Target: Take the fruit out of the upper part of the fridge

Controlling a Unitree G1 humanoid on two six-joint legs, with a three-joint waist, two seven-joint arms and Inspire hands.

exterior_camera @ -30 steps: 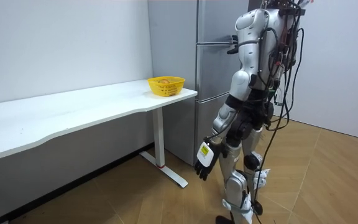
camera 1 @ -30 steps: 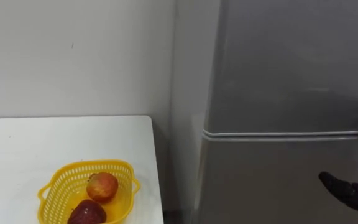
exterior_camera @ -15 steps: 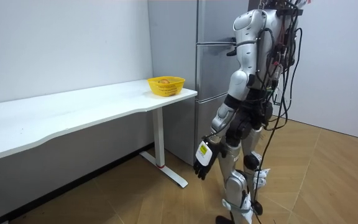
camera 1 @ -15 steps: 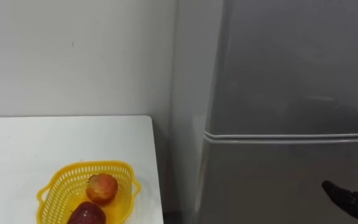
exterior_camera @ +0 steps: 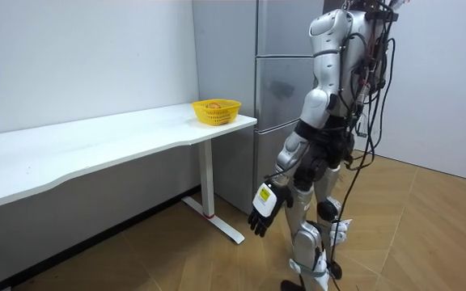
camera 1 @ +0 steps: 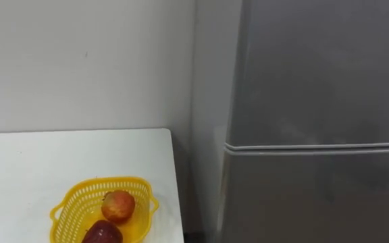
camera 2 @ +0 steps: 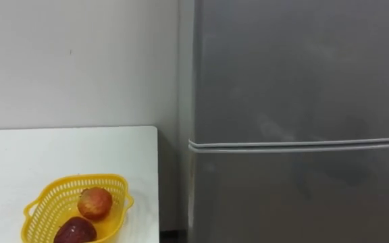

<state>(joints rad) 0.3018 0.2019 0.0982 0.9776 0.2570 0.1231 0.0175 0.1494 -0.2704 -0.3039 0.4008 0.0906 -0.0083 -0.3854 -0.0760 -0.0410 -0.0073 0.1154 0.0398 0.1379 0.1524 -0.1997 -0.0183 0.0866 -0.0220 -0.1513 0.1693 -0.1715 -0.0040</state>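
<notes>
The fridge (camera 1: 316,101) stands right in front of me, grey and shut, and its upper door (camera 1: 323,67) meets the lower door (camera 1: 316,196) along a pale seam with no gap that I can see. A moment ago my right hand reached in at the lower right, in front of the lower door. It has since drawn back from the fridge front, so I cannot tell how its fingers are set. I judge from this that the fridge work is over and that I need not reach again for the upper door. What I was to fetch is already out, in the yellow basket on the table. To my left the white table (camera 1: 32,162) butts up close to the fridge side. Near its corner sits the yellow basket (camera 1: 113,180), holding a reddish apple (camera 1: 118,206) and a darker fruit (camera 1: 102,233) just in front of it. My left hand (exterior_camera: 261,217) hangs low beside my leg with its fingers loose and spread, holding nothing and touching nothing.
</notes>
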